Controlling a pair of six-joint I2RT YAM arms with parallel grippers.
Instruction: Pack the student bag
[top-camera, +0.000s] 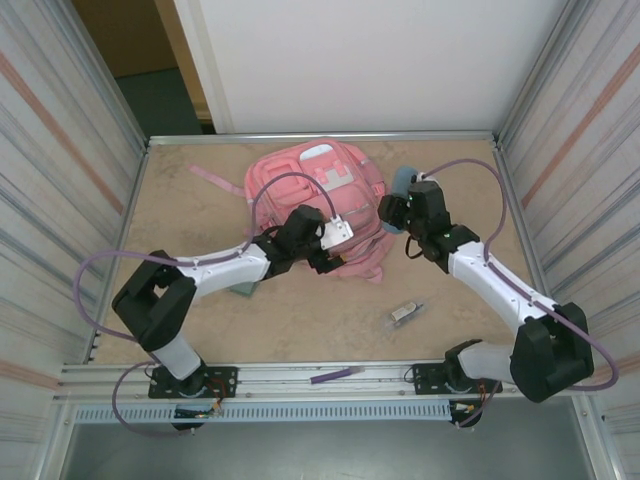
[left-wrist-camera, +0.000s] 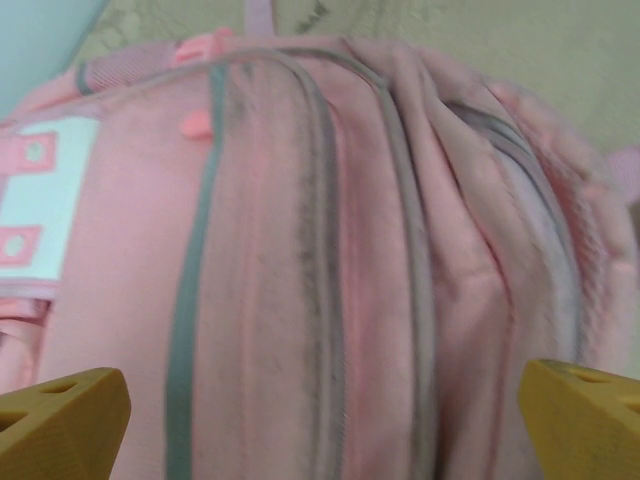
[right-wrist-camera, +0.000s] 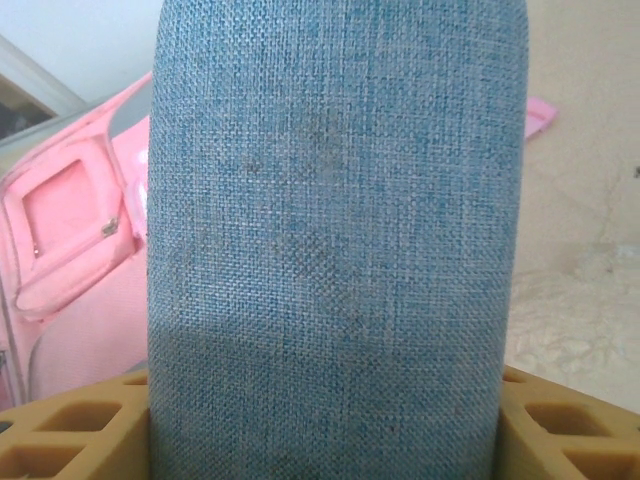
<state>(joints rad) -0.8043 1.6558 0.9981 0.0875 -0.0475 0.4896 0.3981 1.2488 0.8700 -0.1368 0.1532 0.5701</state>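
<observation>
Left side of the bench (top-camera: 190, 215): a small green case (top-camera: 243, 290) lies next to the left arm, partly hidden by it.

A pink strap (top-camera: 213, 181) trails across the bench surface to the left of the student bag (top-camera: 318, 185).

The student bag lies flat at the far middle of the bench, close to the back wall, with its white and light pink front pockets facing up.

Left tool (left-wrist-camera: 322, 425): wide open. Its yellow fingertips (left-wrist-camera: 62, 420) stand far apart above the bag's near side, over the grey zipper lines, with nothing between them. I cannot tell whether they touch the fabric.

Right tool (right-wrist-camera: 320, 430): clamped on a blue-grey pouch (right-wrist-camera: 335, 240). The woven cloth fills the whole gap between the fingers. The pouch is just beside the bag's right edge.

Nearer, right of centre: a small grey-white object (top-camera: 404, 313) lies on the bench, well apart from the bag.

A purple pen-like item (top-camera: 335, 375) lies on the near rail.
</observation>
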